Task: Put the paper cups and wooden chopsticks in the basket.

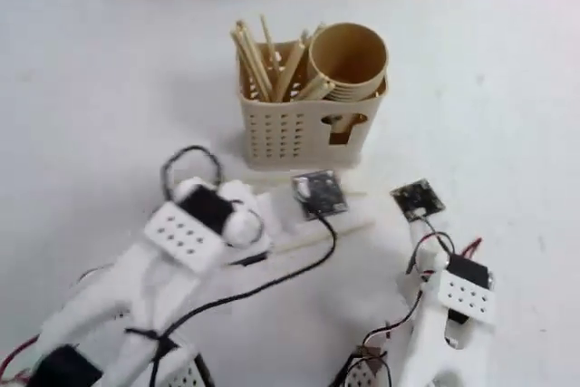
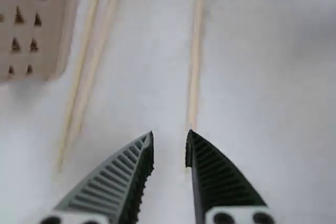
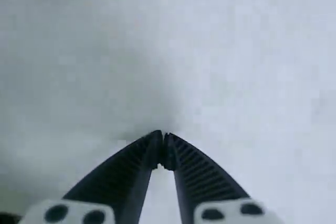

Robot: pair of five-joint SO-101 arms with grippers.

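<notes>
A cream perforated basket (image 1: 290, 133) stands mid-table. Stacked tan paper cups (image 1: 349, 61) and several wooden chopsticks (image 1: 263, 61) stand in it. Loose chopsticks lie on the table in front of it: one single chopstick (image 1: 349, 227) (image 2: 195, 66), and a pair (image 2: 86, 66) beside the basket's corner (image 2: 31, 24). My left gripper (image 2: 169, 148) hovers low over the table, open by a narrow gap, with the single chopstick's end just off its dark fingertip (image 2: 190, 142). My right gripper (image 3: 161, 148) is shut over bare table, holding nothing.
The left arm (image 1: 190, 228) comes in from the front left and the right arm (image 1: 453, 301) from the front right, with black cables (image 1: 272, 287) trailing between them. White table (image 1: 489, 106) spreads to both sides of the basket.
</notes>
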